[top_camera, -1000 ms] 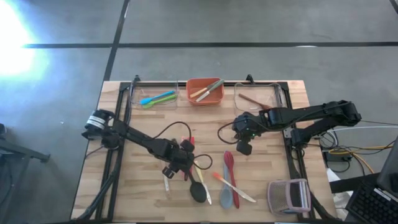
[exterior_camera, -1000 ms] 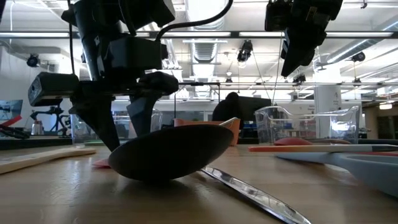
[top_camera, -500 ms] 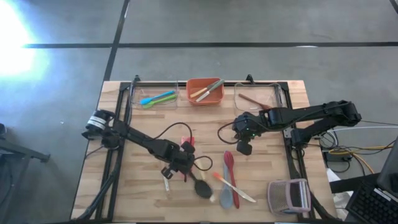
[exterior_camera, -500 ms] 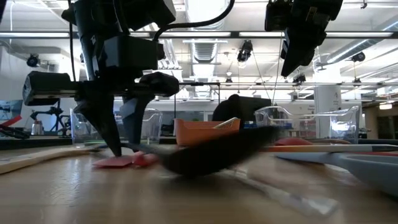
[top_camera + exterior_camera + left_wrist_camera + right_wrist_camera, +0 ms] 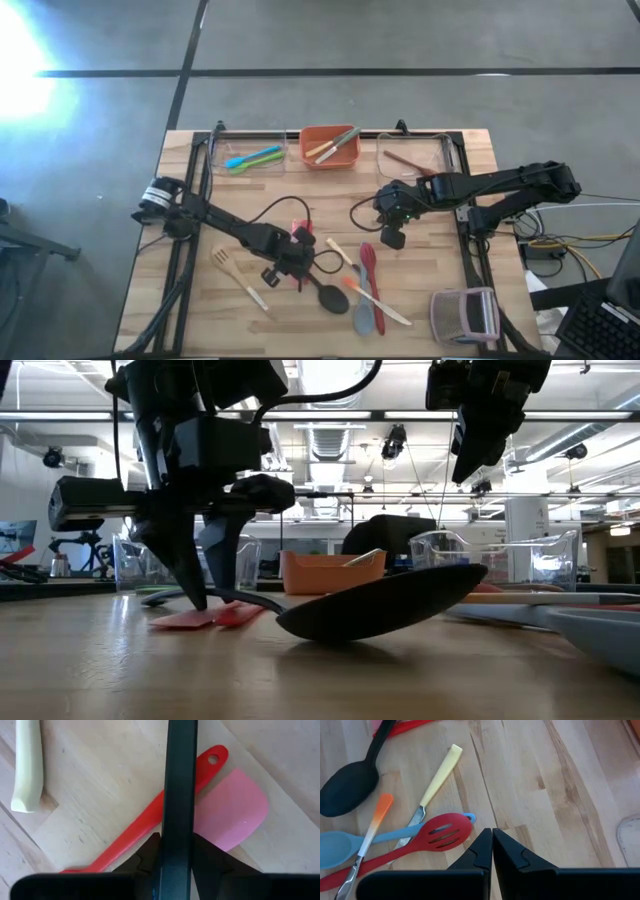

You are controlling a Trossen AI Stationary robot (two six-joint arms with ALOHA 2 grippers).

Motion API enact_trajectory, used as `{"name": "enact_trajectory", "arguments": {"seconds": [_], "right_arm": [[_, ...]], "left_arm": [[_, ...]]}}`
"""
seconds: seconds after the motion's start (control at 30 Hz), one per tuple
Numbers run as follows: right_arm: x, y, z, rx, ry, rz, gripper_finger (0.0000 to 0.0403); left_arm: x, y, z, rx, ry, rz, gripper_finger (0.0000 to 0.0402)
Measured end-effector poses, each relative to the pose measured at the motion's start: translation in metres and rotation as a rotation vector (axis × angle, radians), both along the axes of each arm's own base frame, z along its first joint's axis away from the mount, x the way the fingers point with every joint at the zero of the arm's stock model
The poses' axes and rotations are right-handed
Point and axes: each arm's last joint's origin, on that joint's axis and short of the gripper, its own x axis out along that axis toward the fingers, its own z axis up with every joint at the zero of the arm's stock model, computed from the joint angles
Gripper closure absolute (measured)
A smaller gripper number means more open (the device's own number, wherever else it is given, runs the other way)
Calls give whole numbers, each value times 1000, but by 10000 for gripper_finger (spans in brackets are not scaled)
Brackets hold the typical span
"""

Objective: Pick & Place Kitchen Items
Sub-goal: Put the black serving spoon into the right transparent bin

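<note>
Starting at the left of the wooden surface (image 5: 200, 310): a pale wooden fork (image 5: 236, 277) lies flat on its own, tines pointing to the far left. Behind it, in the far-left clear bin (image 5: 245, 152), sit a blue and a green utensil (image 5: 253, 158).

Next over is the left gripper (image 5: 287, 268), down low near the middle of the surface, and its fingers are clamped on the handle of the black spoon (image 5: 333, 297). From table height you can see the spoon's bowl (image 5: 385, 603) tipped up, resting on its underside, with the handle running back into the fingers. Right under the gripper lie a red utensil (image 5: 150, 822) with a hole in its handle end and a pink spatula blade (image 5: 232, 817), touching each other.

At the far middle is the orange bin (image 5: 330, 146) with a couple of utensils in it.

Just right of the black spoon there's a little pile: a cream-handled knife (image 5: 435, 782), a red slotted spatula (image 5: 367, 262), a blue spoon (image 5: 366, 312) and an orange-handled one (image 5: 372, 297), all crossing over each other.

The right gripper (image 5: 392, 238) hangs above the surface right of centre, fingers pressed together on nothing. Behind it the far-right clear bin (image 5: 414, 155) holds a reddish-brown utensil (image 5: 406, 162). Another clear container (image 5: 464, 315) sits at the near right corner.
</note>
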Motion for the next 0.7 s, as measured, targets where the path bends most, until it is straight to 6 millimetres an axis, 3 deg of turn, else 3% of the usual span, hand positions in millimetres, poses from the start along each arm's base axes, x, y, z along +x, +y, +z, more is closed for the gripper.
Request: {"name": "enact_trajectory", "arguments": {"seconds": [0.23, 0.7], "right_arm": [[0, 0, 0, 0, 0, 0, 394], [0, 0, 0, 2, 1, -3, 394]], "left_arm": [[-10, 3, 7, 17, 64, -10, 320], [-22, 6, 56, -58, 22, 120, 320]]}}
